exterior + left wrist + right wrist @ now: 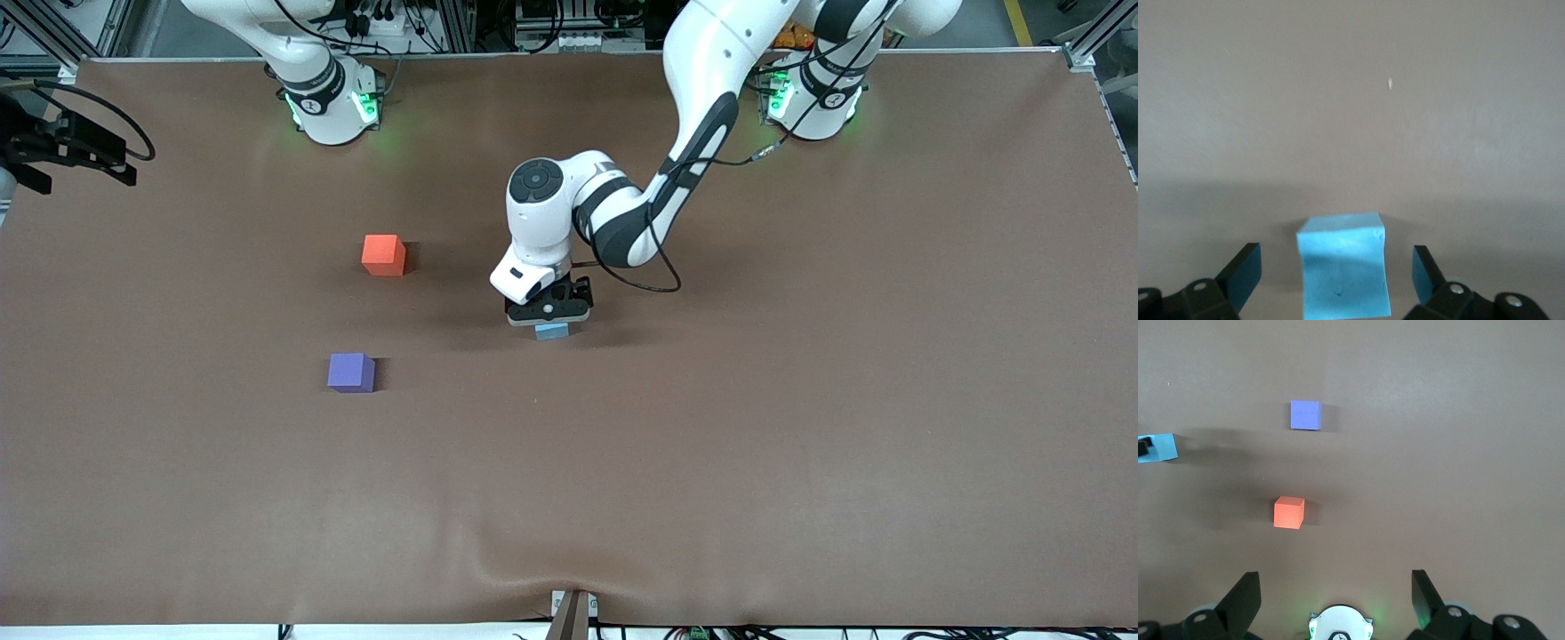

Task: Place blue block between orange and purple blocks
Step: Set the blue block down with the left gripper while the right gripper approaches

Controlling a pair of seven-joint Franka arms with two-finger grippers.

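The blue block (552,332) rests on the brown table near the middle. My left gripper (549,322) is down over it, open, with one finger on each side and a gap to each face, as the left wrist view shows (1338,263). The blue block (1343,267) sits between the fingers there. The orange block (384,255) and the purple block (351,372) lie toward the right arm's end, the purple one nearer the front camera. My right gripper (1336,587) is open and empty, high over the table near its own base, and waits. Its view shows the orange block (1289,513), the purple block (1305,415) and the blue block (1158,447).
The brown table cover (711,444) is bare apart from the three blocks. The right arm's base (331,100) and the left arm's base (813,98) stand along the table's edge farthest from the front camera. A black gripper hangs at the right arm's end.
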